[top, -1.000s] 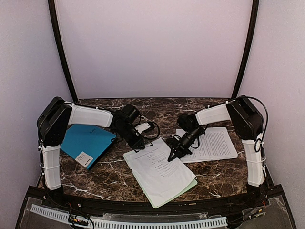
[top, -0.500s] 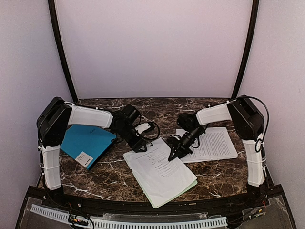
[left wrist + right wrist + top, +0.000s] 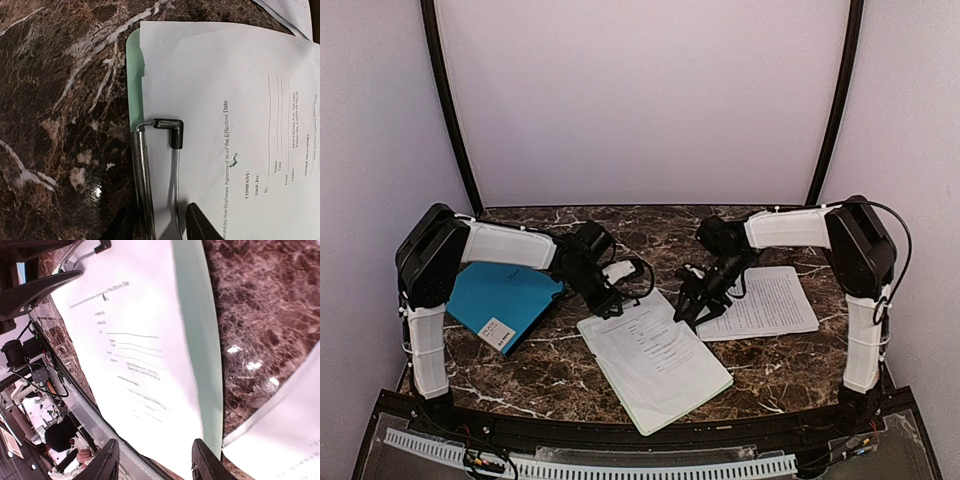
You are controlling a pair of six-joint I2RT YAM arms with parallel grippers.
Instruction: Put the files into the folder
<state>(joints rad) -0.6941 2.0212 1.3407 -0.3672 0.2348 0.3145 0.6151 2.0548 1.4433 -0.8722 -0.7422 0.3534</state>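
One file, a white sheet with short text blocks (image 3: 655, 360), lies on the pale green clipboard (image 3: 649, 428); the other file (image 3: 770, 300) lies flat to its right. The teal folder (image 3: 500, 295) lies closed at the left. My left gripper (image 3: 613, 305) is at the clipboard's top, its jaws closed on the metal clip (image 3: 142, 170) in the left wrist view (image 3: 159, 229). My right gripper (image 3: 690, 308) is open and empty, above the right edge of the sheet (image 3: 145, 340) and the clipboard (image 3: 200, 330), as its wrist view (image 3: 156, 462) shows.
The marble table (image 3: 560, 370) has a black rail along the near edge. The second sheet's corner shows in the left wrist view (image 3: 285, 10) and the right wrist view (image 3: 290, 440). The left forearm reaches over the folder's far edge.
My right gripper has lifted off the clipboard sheet and moved back toward the far right. The sheet now covers more of the clipboard's right edge. The left gripper has stayed at the clip.
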